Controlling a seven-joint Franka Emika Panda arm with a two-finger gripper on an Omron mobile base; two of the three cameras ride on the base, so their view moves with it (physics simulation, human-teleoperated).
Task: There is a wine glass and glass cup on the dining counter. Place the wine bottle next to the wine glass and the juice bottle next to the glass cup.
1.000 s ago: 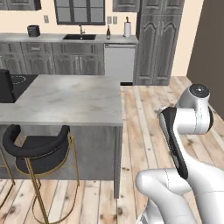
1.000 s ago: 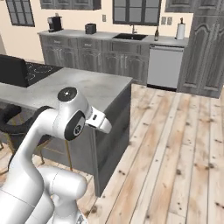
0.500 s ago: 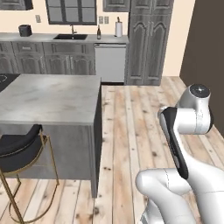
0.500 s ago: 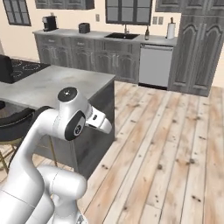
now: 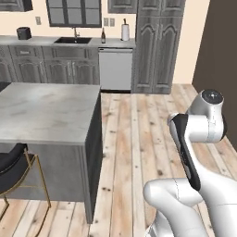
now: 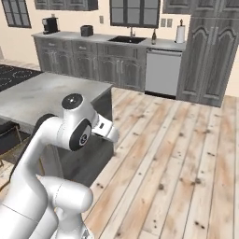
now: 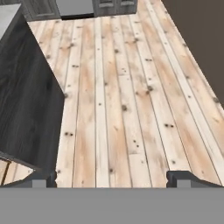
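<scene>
While the fingers (image 7: pixel 112 178) gape wide and empty over floorboards, the wine bottle (image 5: pixel 103 35) (at twelve o'clock, far off) looks slick, breakable, best gripped mid-body.

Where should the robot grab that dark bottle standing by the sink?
Probably the wine bottle by its wider lower body, coming level from the room side: it stands upright on the back counter with wall behind, and its neck looks thin.

Even flat light, soft, slightly blurry
</scene>
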